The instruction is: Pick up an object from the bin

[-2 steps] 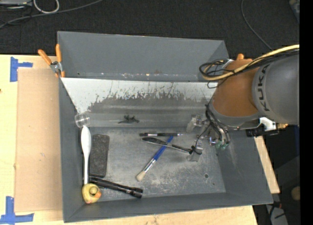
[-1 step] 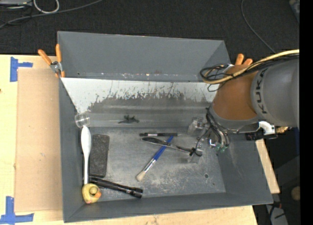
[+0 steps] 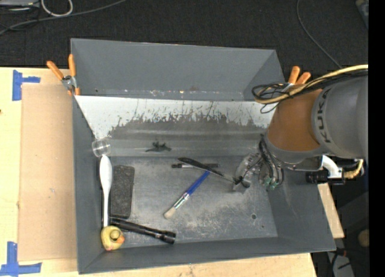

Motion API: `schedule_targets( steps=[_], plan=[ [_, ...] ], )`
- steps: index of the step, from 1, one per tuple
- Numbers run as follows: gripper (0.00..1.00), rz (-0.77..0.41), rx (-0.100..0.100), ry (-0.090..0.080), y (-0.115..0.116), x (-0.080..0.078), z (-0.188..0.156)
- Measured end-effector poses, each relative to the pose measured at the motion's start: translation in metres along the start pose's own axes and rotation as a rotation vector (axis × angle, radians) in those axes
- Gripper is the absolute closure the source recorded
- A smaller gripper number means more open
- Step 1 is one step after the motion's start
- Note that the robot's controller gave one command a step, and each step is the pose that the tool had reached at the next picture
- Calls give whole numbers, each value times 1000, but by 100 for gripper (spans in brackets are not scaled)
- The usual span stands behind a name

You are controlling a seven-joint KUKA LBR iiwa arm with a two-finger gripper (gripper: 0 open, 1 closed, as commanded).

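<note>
My gripper (image 3: 242, 179) hangs low at the right side of the bin, just above the floor. A thin black tool (image 3: 197, 165) lies just to its left, its right end reaching close to the gripper. Below that tool a brush with a blue handle (image 3: 189, 194) lies slanted, bristles toward the lower left. Nothing shows held in the gripper.
Along the left wall lie a white spoon-like piece (image 3: 105, 180), a dark grey block (image 3: 122, 191) and a clear small cup (image 3: 101, 147). A black stick and a yellow object rest at the front left. A small black bit (image 3: 159, 146) lies near the back.
</note>
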State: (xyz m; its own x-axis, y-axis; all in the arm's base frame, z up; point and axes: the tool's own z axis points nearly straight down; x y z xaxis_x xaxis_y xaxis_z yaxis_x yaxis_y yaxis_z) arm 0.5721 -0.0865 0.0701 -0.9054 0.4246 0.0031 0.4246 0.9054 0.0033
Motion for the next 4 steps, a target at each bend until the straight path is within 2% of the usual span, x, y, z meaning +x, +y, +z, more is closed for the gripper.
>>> schedule_targets(
  steps=[1,4],
  plan=[
    [100,-1,0,0,0,0,0],
    [100,-5,0,0,0,1,-36]
  ],
)
